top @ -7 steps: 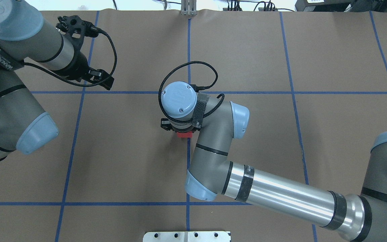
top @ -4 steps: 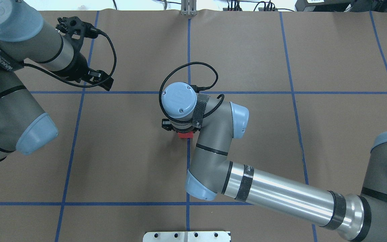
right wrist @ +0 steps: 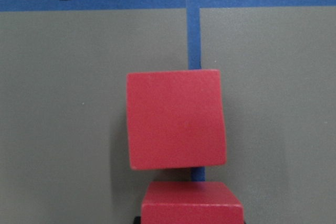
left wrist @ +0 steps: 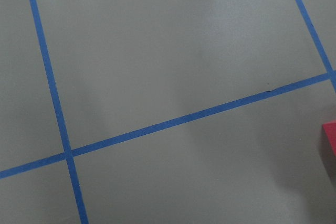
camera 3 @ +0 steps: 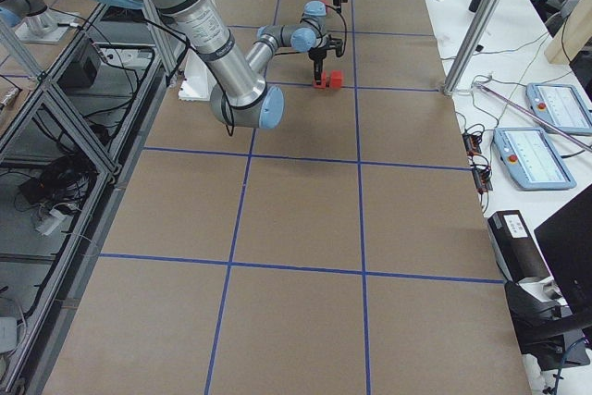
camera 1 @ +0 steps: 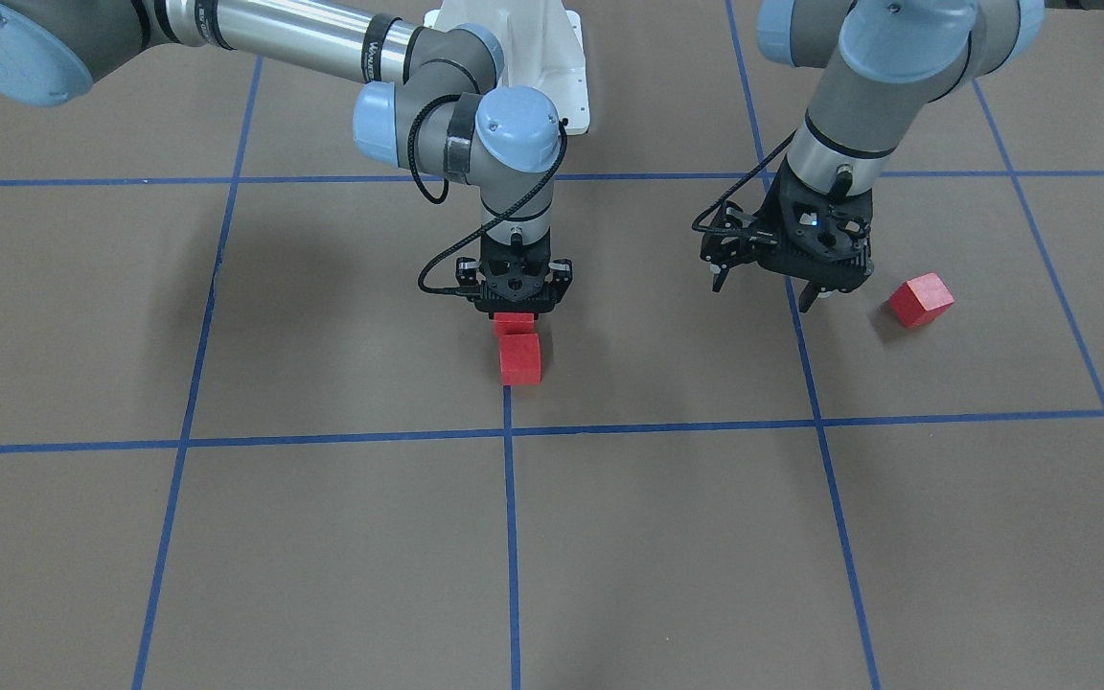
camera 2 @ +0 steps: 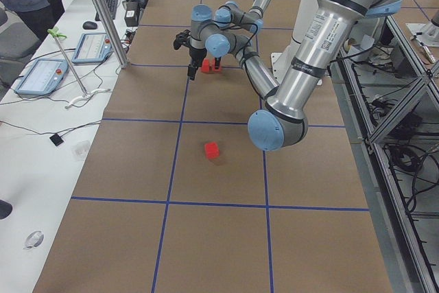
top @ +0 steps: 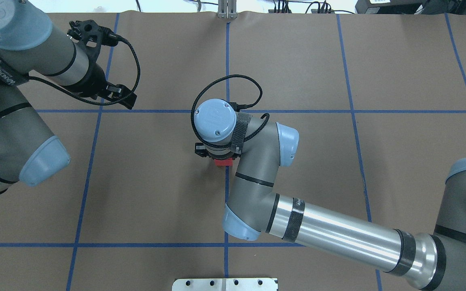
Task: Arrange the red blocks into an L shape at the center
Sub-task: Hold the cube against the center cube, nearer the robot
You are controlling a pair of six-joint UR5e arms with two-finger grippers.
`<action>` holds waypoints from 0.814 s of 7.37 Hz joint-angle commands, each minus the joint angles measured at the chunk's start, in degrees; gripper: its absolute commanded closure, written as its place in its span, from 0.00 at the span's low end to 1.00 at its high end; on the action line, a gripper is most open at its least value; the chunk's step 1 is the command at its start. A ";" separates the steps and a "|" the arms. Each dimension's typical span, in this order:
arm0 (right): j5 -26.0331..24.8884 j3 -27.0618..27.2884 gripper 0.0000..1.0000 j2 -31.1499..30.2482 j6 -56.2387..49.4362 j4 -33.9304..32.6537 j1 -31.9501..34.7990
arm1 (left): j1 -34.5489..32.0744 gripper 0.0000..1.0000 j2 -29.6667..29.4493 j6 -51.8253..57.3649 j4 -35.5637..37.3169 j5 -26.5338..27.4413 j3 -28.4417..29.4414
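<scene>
Right gripper (camera 1: 514, 314) is found over one red block (camera 1: 512, 325) at the center (camera 1: 507, 398) (clenched on it), a second block (camera 1: 519, 358) just beside. Left gripper (camera 1: 763, 295) is noted spread open near the third block (camera 1: 920, 299).

Open floor (camera 1: 322, 316) on every side of the two center red blocks (camera 1: 519, 359), right gripper (camera 1: 514, 309) down on one.

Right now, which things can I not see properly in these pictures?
Overhead: right wrist covers the centre blocks, only a red sliver shows; left arm covers the third block.
Left wrist view: third block cut by the right edge.
</scene>
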 commanded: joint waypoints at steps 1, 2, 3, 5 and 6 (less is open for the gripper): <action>0.00 -0.70 1.00 0.32 0.07 0.00 0.00 | 0.00 0.00 0.03 0.00 0.00 0.00 0.00; 0.00 -0.79 1.00 0.32 0.07 0.00 0.09 | 0.00 0.00 0.03 0.00 0.00 0.00 0.00; 0.00 -0.88 1.00 0.67 0.07 0.00 0.00 | 0.00 0.00 0.03 0.00 0.00 0.00 0.09; 0.00 -1.40 1.00 1.02 0.16 0.00 0.00 | 0.00 0.00 0.03 0.00 0.00 0.00 0.09; 0.00 -1.41 1.00 1.11 0.16 -0.09 0.09 | 0.00 0.00 0.03 0.00 0.00 0.00 0.35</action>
